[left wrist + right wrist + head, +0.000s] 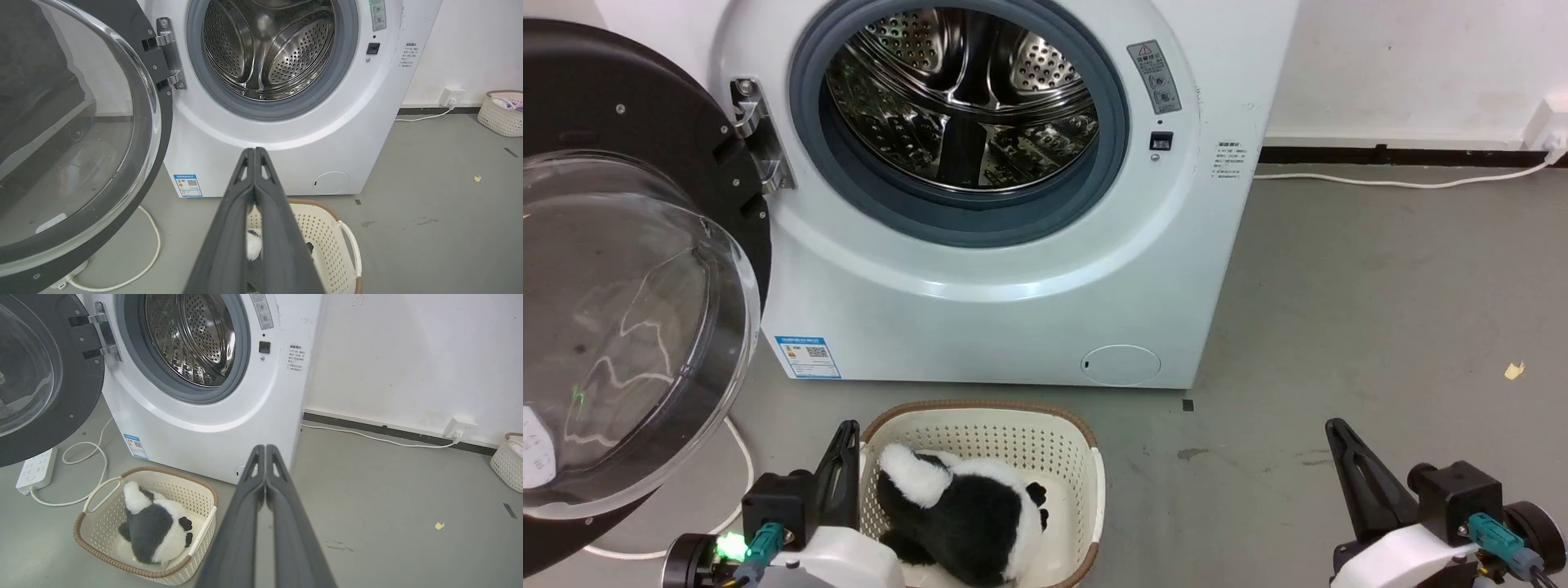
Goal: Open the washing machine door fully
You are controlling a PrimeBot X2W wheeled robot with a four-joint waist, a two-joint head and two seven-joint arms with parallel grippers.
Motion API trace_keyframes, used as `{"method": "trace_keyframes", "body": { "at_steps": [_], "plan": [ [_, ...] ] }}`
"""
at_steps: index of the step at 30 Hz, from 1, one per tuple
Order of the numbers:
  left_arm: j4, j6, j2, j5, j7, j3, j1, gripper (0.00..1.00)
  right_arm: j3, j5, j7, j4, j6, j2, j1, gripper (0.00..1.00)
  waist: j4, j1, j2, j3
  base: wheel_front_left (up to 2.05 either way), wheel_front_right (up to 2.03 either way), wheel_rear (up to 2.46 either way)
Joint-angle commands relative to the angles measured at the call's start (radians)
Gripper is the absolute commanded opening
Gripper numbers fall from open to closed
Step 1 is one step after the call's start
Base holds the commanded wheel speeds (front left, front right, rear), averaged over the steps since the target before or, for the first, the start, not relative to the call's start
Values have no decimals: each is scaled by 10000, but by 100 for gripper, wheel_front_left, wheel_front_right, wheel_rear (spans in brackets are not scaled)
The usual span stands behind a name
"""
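The left gripper has its two long dark fingers pressed flat together with nothing between them. The right gripper is shut the same way, also empty-handed. Both hang low above the grey floor, clear of everything.

Up and to the left of the left gripper, well apart from it, the large round glossy black washing machine door with its bulging clear glass bowl stands swung wide on its metal hinge, its inner face turned towards the robot. Straight ahead of both grippers is the white front-loading washing machine. Its grey rubber gasket rings an uncovered perforated steel drum, whose walls and ribs are in plain sight.

Just beside the left gripper's fingers, on their right, a cream perforated plastic basket with a brown woven rim sits on the floor in front of the machine. A black-and-white plush toy lies inside it. The right gripper is well to the right of this basket.

Far to the right of both grippers, against the white wall, stands a second pale perforated basket. It seems to hold something pale and pinkish, too small to make out. Below the door, a white power strip lies on the floor.
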Motion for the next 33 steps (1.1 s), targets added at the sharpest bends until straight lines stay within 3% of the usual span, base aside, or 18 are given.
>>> {"method": "trace_keyframes", "body": {
  "at_steps": [1, 33],
  "plan": [
    [-96, 47, 8, 102, 96, 48, -125, 0, 51, -57, 71, -70, -6, 36, -167, 0, -4, 0, 0, 4, 0, 0, 0],
    [-296, 74, 8, 279, 427, 195, -200, 0, 193, -91, 404, -110, -7, 41, -313, 0, -28, 0, 0, 29, 0, 0, 0]
  ]
}}
